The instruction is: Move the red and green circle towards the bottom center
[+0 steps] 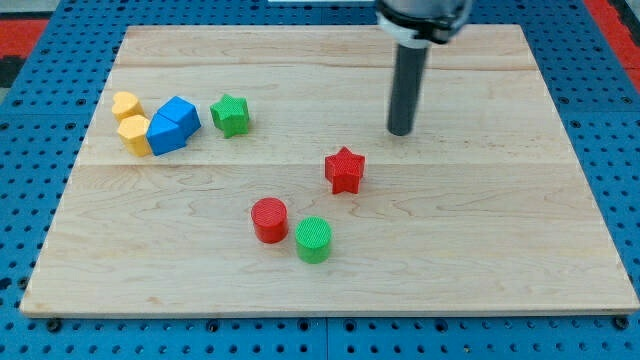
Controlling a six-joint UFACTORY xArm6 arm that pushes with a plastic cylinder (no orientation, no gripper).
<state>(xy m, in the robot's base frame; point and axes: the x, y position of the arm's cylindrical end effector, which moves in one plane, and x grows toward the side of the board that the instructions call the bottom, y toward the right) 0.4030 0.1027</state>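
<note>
The red circle (pixel 269 219) and the green circle (pixel 313 239) stand close together on the wooden board (pixel 500 230), a little left of centre and toward the view's bottom; the green one is to the lower right of the red one. My tip (pixel 400 131) rests on the board toward the view's top right of both circles, well apart from them. The red star (pixel 344 169) lies between my tip and the circles.
A green star (pixel 230 114) sits at the upper left. Next to it, two blue blocks (pixel 173 125) touch a yellow hexagon-like block (pixel 134 135), with a yellow heart (pixel 125 104) just above. Blue pegboard surrounds the board.
</note>
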